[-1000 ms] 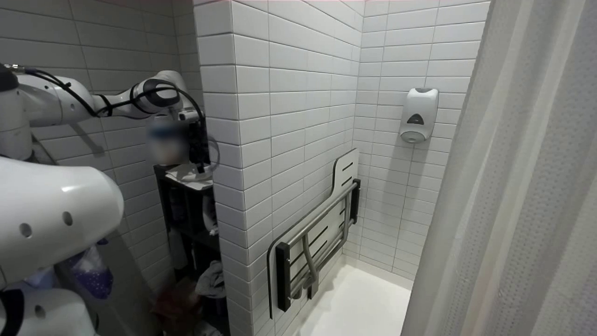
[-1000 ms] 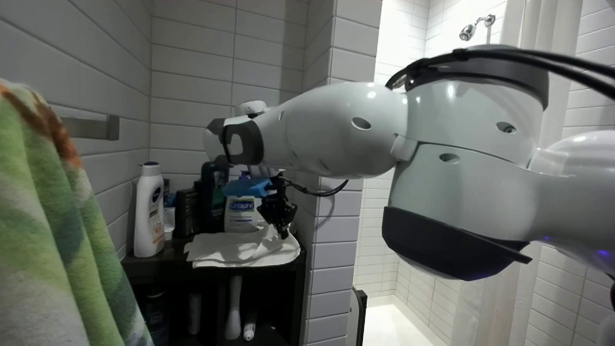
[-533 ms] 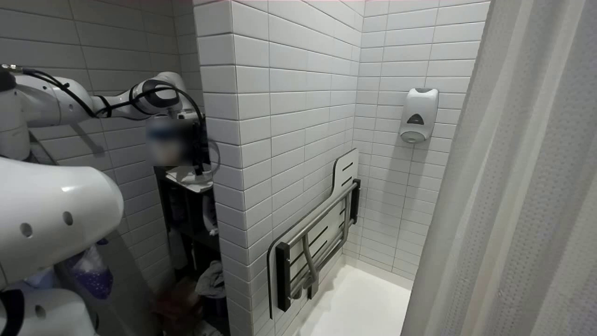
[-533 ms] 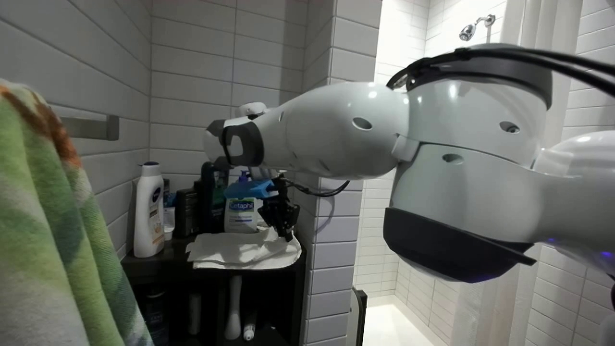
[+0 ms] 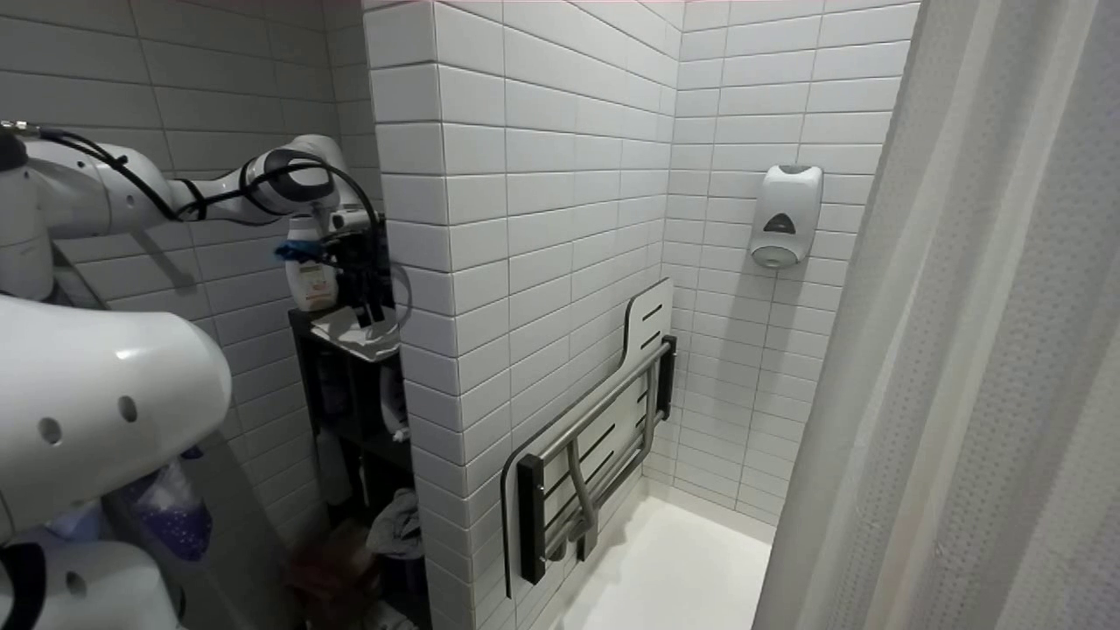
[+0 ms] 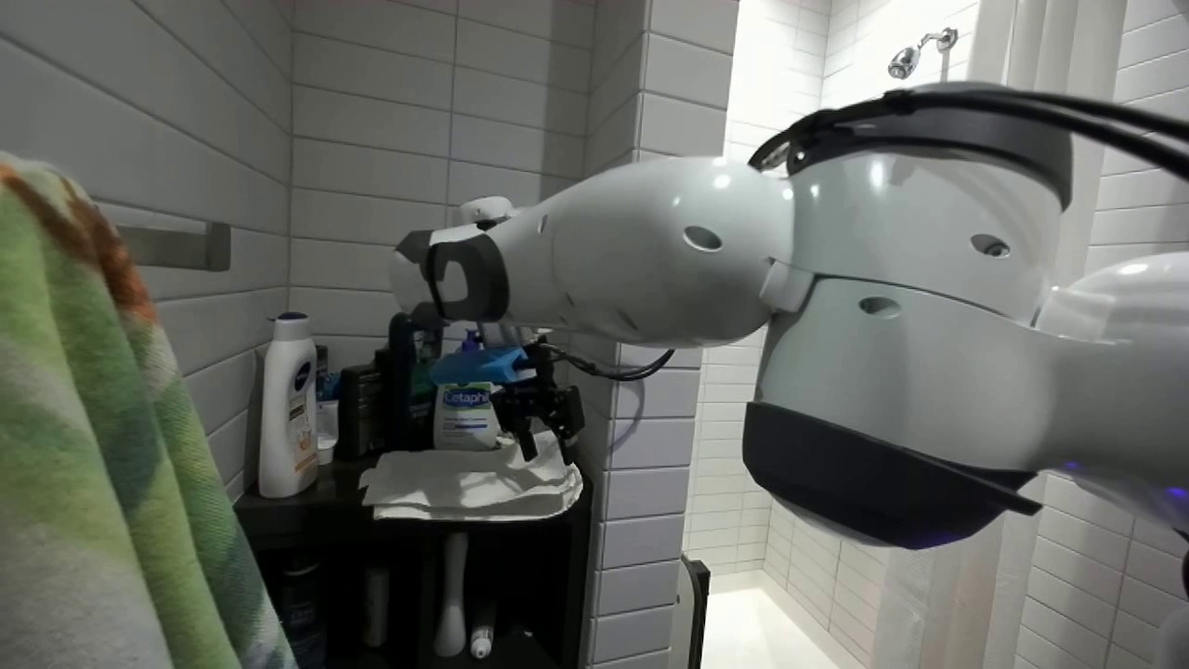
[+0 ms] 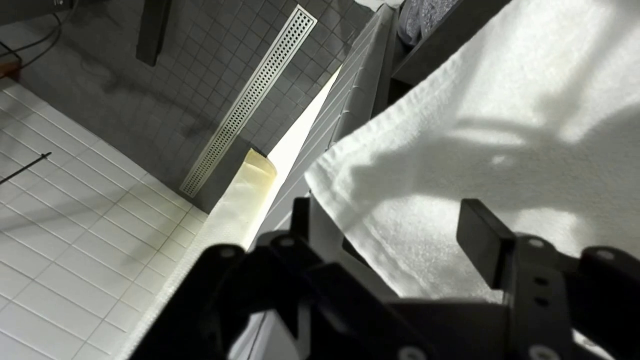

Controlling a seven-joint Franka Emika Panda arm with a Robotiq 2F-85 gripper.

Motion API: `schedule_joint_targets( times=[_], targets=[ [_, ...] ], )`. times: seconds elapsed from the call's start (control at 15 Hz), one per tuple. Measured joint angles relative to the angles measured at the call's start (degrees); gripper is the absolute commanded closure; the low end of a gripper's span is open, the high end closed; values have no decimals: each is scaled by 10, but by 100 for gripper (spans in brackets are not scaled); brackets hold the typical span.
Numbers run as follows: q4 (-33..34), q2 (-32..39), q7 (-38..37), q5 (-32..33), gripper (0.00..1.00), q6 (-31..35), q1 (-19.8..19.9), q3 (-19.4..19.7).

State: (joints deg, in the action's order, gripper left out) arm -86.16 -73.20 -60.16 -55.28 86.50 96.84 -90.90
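My gripper [image 7: 390,225] stands open above a white cloth [image 7: 500,165], its black fingers wide apart in the wrist view. Nothing is clasped between them; the cloth's hemmed edge runs across the gap below. In both exterior views the gripper [image 6: 548,453] [image 5: 369,317] points down over the right part of the cloth [image 6: 437,478] [image 5: 350,337]. Whether the fingertips touch it I cannot tell. The cloth lies on a black shelf unit [image 6: 279,520], flat at left and rumpled near the gripper. A Cetaphil bottle [image 6: 466,427] stands just behind, partly hidden by a blue piece [image 6: 478,365] at the wrist.
A tall white bottle [image 6: 290,418] and dark bottles [image 6: 362,409] line the shelf's back left. Close beside the gripper rises a tiled wall end [image 6: 650,465]. A patterned towel [image 6: 84,418] hangs in front. Beyond the wall are a folded shower seat [image 5: 604,437] and a curtain [image 5: 954,350].
The gripper's fingers have spread from nearly together to wide apart. The arm has shifted only slightly. The cloth has moved very little on the shelf.
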Motion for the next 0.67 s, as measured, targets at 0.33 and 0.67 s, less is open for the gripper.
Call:
schedule_joint_targets(
  times=[0.33,0.67],
  targets=[
    [4,0,0,0,0,0,0,6],
    [9,2,1,-2,0,0,-1,17]
  ],
)
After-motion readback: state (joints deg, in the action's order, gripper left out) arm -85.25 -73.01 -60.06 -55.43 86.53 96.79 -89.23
